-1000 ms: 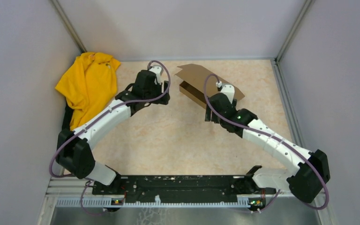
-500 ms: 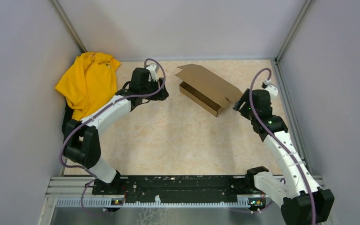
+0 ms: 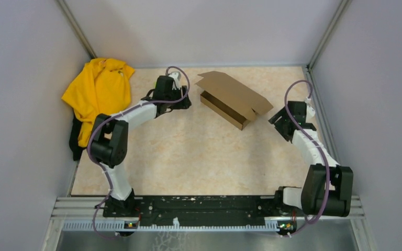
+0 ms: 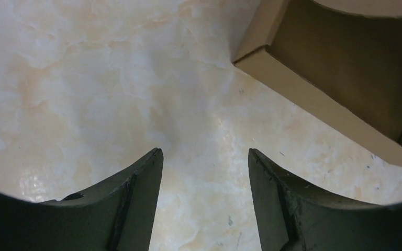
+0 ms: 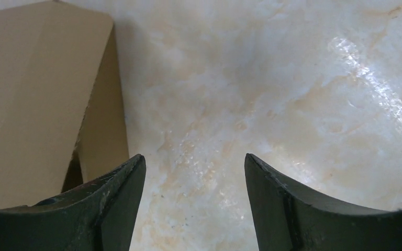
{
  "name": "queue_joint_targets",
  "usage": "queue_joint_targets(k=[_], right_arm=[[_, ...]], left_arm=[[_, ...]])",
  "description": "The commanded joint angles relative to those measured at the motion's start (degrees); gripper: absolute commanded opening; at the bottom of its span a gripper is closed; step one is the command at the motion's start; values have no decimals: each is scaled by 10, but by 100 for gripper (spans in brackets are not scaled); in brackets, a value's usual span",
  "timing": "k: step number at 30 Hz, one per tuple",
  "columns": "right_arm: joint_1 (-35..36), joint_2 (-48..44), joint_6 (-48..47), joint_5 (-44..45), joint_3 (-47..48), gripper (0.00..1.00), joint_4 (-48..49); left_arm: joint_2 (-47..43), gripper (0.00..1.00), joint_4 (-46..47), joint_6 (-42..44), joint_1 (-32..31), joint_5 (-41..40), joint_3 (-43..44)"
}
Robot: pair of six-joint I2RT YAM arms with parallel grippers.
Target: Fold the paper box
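Pale grey walls (image 3: 204, 26) closed in a beige, marbled surface (image 3: 199, 157) on three sides, seen from above. Two white and black arms rose from a black rail (image 3: 204, 205) at the near edge. The left arm (image 3: 131, 116) reached toward the far middle, and the right arm (image 3: 310, 149) stood folded close to the right wall.

A crumpled yellow cloth (image 3: 97, 94) lay in the far left corner, partly against the wall, with something dark under its near edge.

The paper box (image 3: 233, 99) sat on the surface toward the far centre, turned at an angle, between the two arms. It was plain brown cardboard: a shallow, open tray with its lid flap leaning forward over it, partly covering it. Only bare cardboard showed inside the tray, though the deeper part lay in shadow.

The left gripper (image 4: 204, 154) hovered just left of the box without touching it. Its dark fingers were spread apart, with only the surface between them, and a corner of the tray showed ahead in its wrist view. The right gripper (image 5: 194, 157) hung to the right of the box, apart from it. Its fingers were likewise spread wide over bare surface, and the box flap showed at the left of its wrist view.
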Motion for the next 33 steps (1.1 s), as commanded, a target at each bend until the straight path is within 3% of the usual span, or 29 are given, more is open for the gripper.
queue_joint_targets(k=[1,12,18,25,33], right_arm=[[-47,10,33,-33,-19,68,75],[-64,102,117,-187,-90,61,244],[-64,126,141,-234,-100,37,292],[-64,179,196,-279,-126,26,409],[-64,238,238,-300,-130,25,526]], left_arm=[[41,68,55,-17,20,9,34],[164,67,133,-79,68,173,129],[207,46,152,-87,73,209,172],[252,42,196,-115,72,260,200],[291,42,251,-141,64,295,211]])
